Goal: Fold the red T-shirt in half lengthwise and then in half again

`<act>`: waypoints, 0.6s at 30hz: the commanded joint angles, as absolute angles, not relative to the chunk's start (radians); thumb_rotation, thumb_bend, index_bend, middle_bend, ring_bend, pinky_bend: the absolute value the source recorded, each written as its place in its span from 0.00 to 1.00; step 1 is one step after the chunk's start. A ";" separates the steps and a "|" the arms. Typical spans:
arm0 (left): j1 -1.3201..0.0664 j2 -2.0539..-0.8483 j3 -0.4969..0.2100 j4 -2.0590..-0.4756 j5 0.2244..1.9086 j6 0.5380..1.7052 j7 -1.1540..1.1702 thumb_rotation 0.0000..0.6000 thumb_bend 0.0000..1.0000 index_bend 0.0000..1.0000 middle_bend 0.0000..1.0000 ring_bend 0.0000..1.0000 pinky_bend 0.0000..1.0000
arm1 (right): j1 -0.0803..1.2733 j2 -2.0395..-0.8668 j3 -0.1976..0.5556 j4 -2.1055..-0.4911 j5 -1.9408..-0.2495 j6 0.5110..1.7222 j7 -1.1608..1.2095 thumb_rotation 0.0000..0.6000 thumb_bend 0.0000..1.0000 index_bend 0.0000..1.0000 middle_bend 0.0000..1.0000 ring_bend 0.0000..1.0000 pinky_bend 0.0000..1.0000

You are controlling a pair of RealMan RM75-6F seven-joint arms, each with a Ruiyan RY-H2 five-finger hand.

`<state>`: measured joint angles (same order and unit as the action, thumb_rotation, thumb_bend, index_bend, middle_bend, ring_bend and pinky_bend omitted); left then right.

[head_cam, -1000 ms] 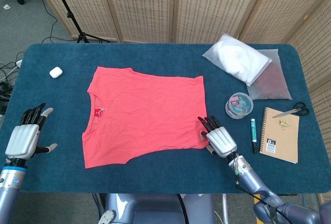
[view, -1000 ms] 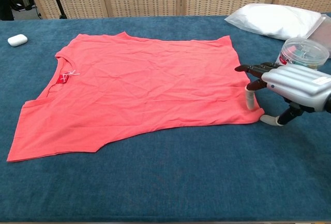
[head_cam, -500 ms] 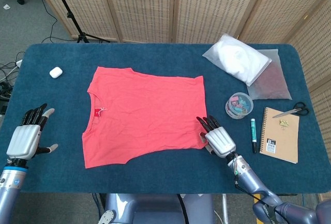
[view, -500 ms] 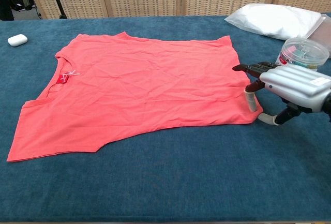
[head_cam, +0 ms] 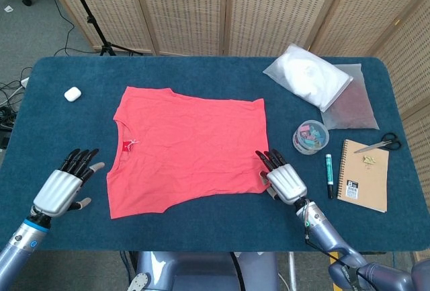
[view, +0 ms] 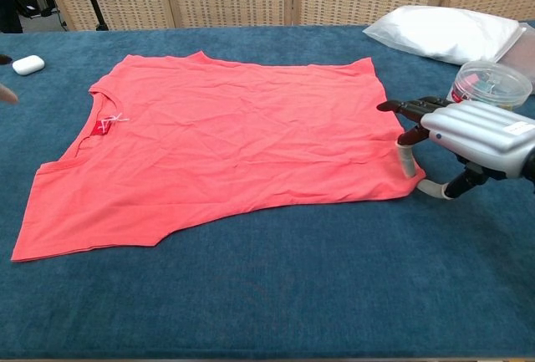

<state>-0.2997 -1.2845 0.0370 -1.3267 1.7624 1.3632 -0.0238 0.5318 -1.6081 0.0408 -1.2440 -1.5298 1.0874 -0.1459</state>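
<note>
The red T-shirt (head_cam: 185, 146) lies spread flat on the blue table (head_cam: 201, 224), collar to the left and hem to the right; the chest view shows the T-shirt (view: 217, 145) a little wrinkled. My right hand (head_cam: 282, 180) sits at its near right hem corner with fingers apart. In the chest view one fingertip of the right hand (view: 468, 136) rests on that corner while the thumb lies on the table just beside the edge. My left hand (head_cam: 64, 187) hovers left of the near sleeve, fingers spread, holding nothing and apart from the cloth.
A white earbud case (head_cam: 72, 93) lies at the far left. Right of the shirt are a bagged white pillow (head_cam: 308, 76), a clear tub of clips (head_cam: 310, 136), a marker (head_cam: 329, 175), a spiral notebook (head_cam: 363, 174) and scissors (head_cam: 378, 145).
My left hand has moved right and nearer, toward the shirt's near left sleeve. The right hand stays at the hem corner, and the shirt has not shifted.
</note>
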 commanded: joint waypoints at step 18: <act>-0.312 -1.517 0.177 -0.929 1.890 1.465 -0.231 1.00 0.12 0.35 0.00 0.00 0.00 | 0.537 -1.602 0.046 -1.250 -1.508 1.084 -0.149 1.00 0.41 0.55 0.00 0.00 0.00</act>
<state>-0.3124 -1.5140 0.1738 -0.9318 1.8876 1.4625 -0.2280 0.5366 -1.6016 0.0464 -1.2496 -1.5081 1.0840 -0.1491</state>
